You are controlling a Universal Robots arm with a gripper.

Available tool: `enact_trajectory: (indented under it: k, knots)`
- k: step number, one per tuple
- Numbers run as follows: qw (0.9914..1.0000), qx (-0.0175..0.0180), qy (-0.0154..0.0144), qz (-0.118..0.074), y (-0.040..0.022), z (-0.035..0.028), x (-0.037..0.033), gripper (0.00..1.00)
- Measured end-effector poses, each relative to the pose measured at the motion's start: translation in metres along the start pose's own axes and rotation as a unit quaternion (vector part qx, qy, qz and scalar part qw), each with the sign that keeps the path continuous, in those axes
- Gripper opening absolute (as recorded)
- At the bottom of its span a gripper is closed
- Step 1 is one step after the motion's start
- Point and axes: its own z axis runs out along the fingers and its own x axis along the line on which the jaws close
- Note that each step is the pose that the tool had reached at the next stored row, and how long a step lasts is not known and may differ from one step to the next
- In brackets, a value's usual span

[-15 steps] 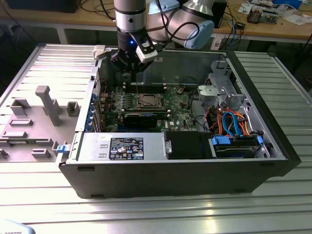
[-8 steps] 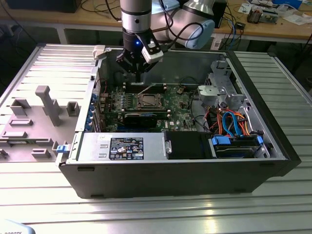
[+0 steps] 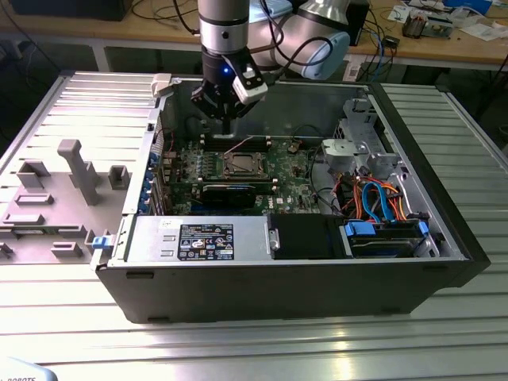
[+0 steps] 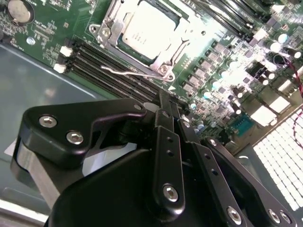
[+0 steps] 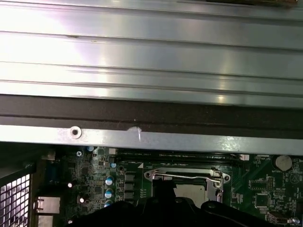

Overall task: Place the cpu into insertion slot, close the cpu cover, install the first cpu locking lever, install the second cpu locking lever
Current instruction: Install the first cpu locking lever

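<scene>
In the exterior view I see the open computer case (image 3: 444, 262) lying on its side. The power supply (image 3: 202, 238) runs along its near wall, and a drive cage with blue and orange cables (image 3: 377, 198) sits toward the exterior view's right. The insertion slot (image 3: 238, 164) is mid-board, with a black card (image 3: 228, 193) just in front of it. The case rests on a ribbed metal table (image 3: 262, 349). A grey fixture tray (image 3: 55, 190) lies toward the exterior view's left, and a cluttered wooden workbench (image 3: 429, 44) runs behind. My arm drops straight down from above, and the gripper (image 3: 227, 131) hangs just behind the slot and above the board.

In the second wrist view, the cpu (image 4: 147, 29) sits in the slot with the cpu cover (image 4: 112, 23) framing it. A wire locking lever (image 4: 132, 72) runs along the socket's edge, beside the memory slots (image 4: 109, 66). The gripper (image 4: 170, 109) has its fingers pinched together, and I see nothing held between them. It is above the memory slots and not touching the socket.

In the first wrist view, the case wall (image 5: 151, 139) and table ribs lie beyond the green board (image 5: 85, 175). The lever (image 5: 184, 177) crosses the socket, the chip (image 5: 191, 189) is partly hidden by the gripper body (image 5: 165, 215), and a coin battery (image 5: 283, 163) is off to one side.
</scene>
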Motion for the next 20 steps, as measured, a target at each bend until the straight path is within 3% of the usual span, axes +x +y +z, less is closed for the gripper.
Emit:
enact_trajectory:
  k: [1, 2, 10, 20]
  knots:
    - [0.99999, -0.0033, -0.0002, 0.0, -0.0001, 0.0005, -0.0002, 0.11]
    - [0.99999, -0.0041, -0.0003, 0.001, -0.0001, 0.0014, -0.0009, 0.11]
    - [0.99991, -0.0035, -0.0006, 0.013, -0.0008, 0.0075, -0.0091, 0.11]
    - [0.99991, -0.0029, -0.0006, 0.013, -0.0016, 0.0152, -0.0197, 0.11]
